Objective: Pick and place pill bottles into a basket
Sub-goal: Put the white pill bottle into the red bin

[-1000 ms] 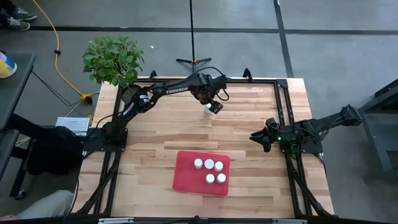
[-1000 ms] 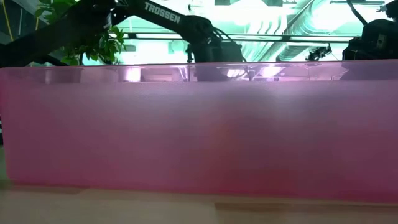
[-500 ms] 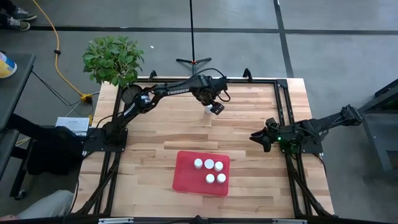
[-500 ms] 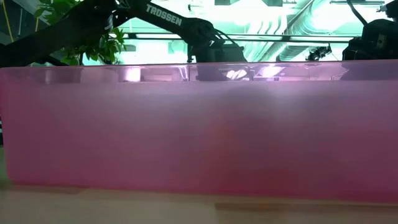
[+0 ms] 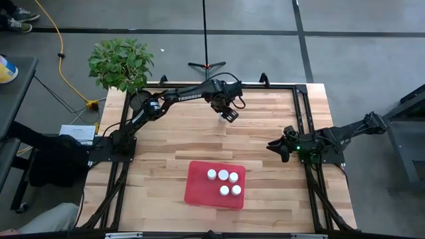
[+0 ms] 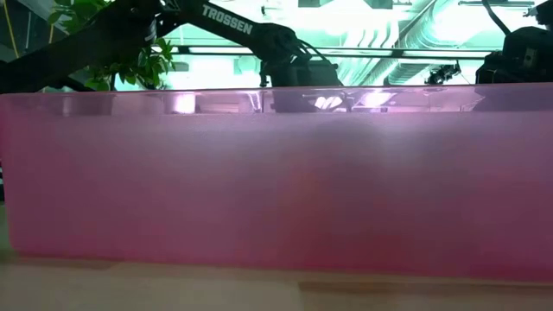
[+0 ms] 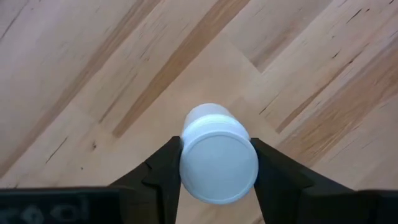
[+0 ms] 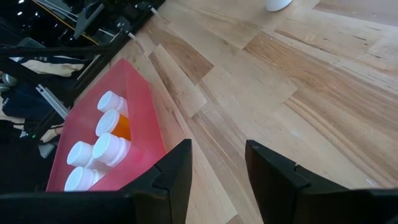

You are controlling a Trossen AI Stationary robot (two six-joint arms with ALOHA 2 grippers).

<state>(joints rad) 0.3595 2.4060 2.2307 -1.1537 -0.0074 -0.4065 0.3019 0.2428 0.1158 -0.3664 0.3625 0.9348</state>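
over the last second the left gripper (image 7: 217,171) is seen barely shifted at the table's far side, fingers pinched on the last pill bottle (image 7: 217,158). five bottles lie in the basket (image 5: 199,186). carry judged pending. the right gripper (image 8: 217,165) waits spread.

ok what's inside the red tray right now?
Five white-capped pill bottles stand clustered in the red tray, counted from the right wrist view; one shows an orange body. The high view shows five caps clearly. The low view is filled by the tray's wall.
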